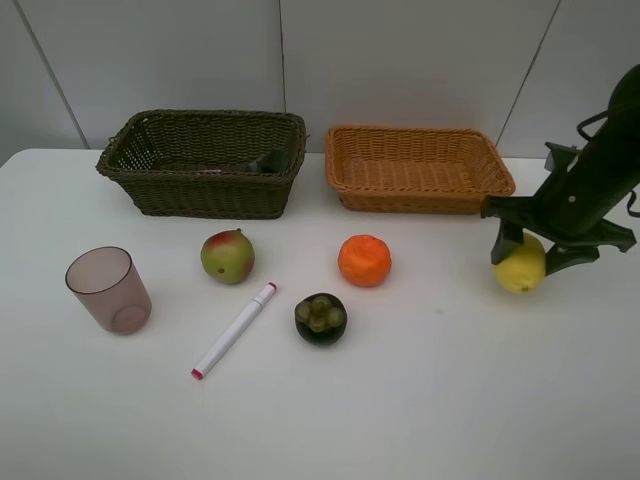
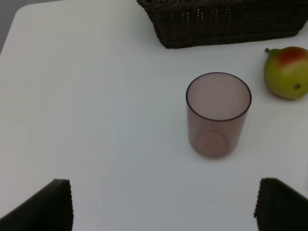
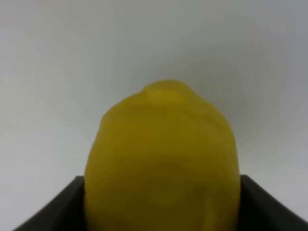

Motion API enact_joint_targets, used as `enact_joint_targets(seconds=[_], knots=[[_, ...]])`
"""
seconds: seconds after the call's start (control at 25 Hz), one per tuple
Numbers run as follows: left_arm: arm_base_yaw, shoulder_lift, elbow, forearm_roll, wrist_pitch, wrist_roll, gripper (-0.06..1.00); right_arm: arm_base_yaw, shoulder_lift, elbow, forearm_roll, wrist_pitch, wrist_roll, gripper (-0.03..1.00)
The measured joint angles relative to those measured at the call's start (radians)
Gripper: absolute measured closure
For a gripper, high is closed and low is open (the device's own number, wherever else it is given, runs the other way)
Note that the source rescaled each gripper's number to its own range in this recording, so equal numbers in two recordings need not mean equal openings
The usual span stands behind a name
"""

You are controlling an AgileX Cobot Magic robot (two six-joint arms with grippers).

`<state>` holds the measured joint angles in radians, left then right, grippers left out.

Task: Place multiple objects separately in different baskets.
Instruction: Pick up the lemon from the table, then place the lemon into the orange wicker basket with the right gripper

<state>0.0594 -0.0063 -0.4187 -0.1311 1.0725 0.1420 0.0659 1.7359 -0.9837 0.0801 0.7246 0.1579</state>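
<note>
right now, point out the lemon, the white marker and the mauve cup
lemon [image 1: 521, 270]: exterior high view, its lower yellow skin
white marker [image 1: 235, 330]: exterior high view, middle of the barrel
mauve cup [image 2: 216, 137]: left wrist view, its front wall

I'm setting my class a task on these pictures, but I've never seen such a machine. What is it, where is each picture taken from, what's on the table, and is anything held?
It is a robot with two arms, each ending in a gripper. The wide picture comes from a camera mounted high; the other two come from cameras on the wrists. On the white table stand a dark basket and an orange basket, and in front are a mauve cup, a mango, a white marker, an orange and a dark round fruit. The left gripper is open, facing the cup. The right gripper is closed on a yellow lemon, which fills its wrist picture.
</note>
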Motion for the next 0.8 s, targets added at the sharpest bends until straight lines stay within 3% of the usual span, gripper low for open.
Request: enact_joint_targets(seconds=[0.2, 0.48, 0.8], knots=[[0.0, 0.0, 0.0, 0.0, 0.0, 0.0, -0.06, 0.0, 0.0, -0.115, 0.027, 0.071, -0.064, 0.56], [0.0, 0.0, 0.0, 0.0, 0.0, 0.0, -0.06, 0.0, 0.001, -0.273, 0.032, 0.06, -0.171, 0.56], [0.0, 0.0, 0.0, 0.0, 0.0, 0.0, -0.06, 0.0, 0.044, -0.319, 0.009, -0.124, -0.218, 0.56]])
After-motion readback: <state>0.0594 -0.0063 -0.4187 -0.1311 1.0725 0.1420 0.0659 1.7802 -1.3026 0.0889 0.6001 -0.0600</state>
